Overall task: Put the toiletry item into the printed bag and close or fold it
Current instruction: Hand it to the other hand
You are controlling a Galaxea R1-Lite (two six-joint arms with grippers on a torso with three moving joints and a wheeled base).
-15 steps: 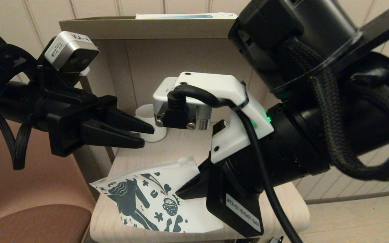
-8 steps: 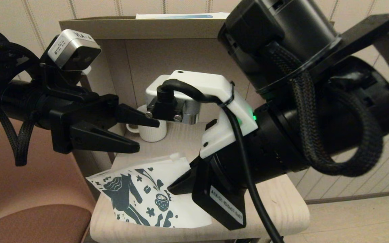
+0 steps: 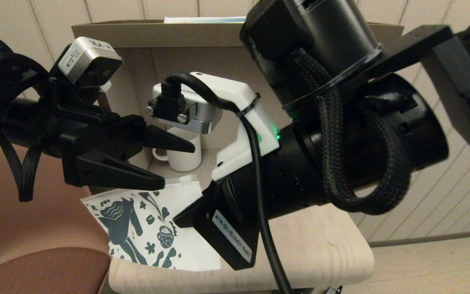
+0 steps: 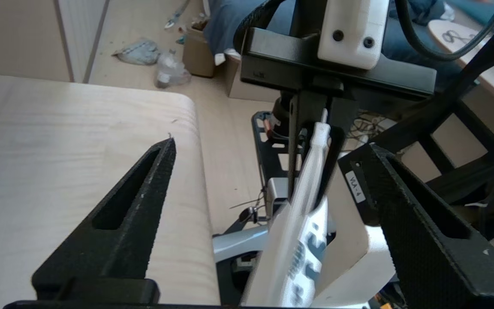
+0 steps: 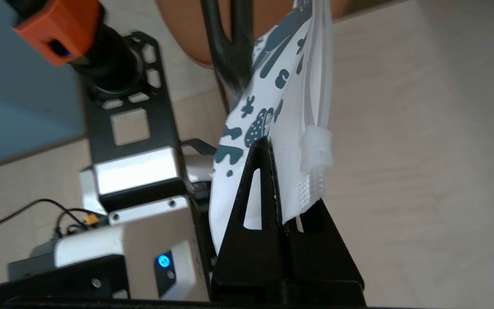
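The printed bag (image 3: 137,224), white with a dark teal horse and doodles, hangs tilted over the table's left front edge. My right gripper (image 3: 178,218) is shut on its corner near the zip strip. In the right wrist view the gripper (image 5: 279,189) pinches the bag (image 5: 290,107) just below the white zip slider (image 5: 315,150). My left gripper (image 3: 178,166) stands open just above the bag's top edge. In the left wrist view the bag (image 4: 298,240) shows edge-on between the spread fingers of that gripper (image 4: 270,146), touching neither. The toiletry item is not visible.
A white ribbed mug (image 3: 184,157) stands at the back of the light wooden table (image 3: 320,245), below a shelf. A white-and-blue box (image 3: 202,19) lies on top of the shelf. A brown seat (image 3: 35,245) is left of the table.
My right gripper has carried the bag leftward and up, past the table's left edge and under the left gripper. The left gripper's fingers have spread wider.
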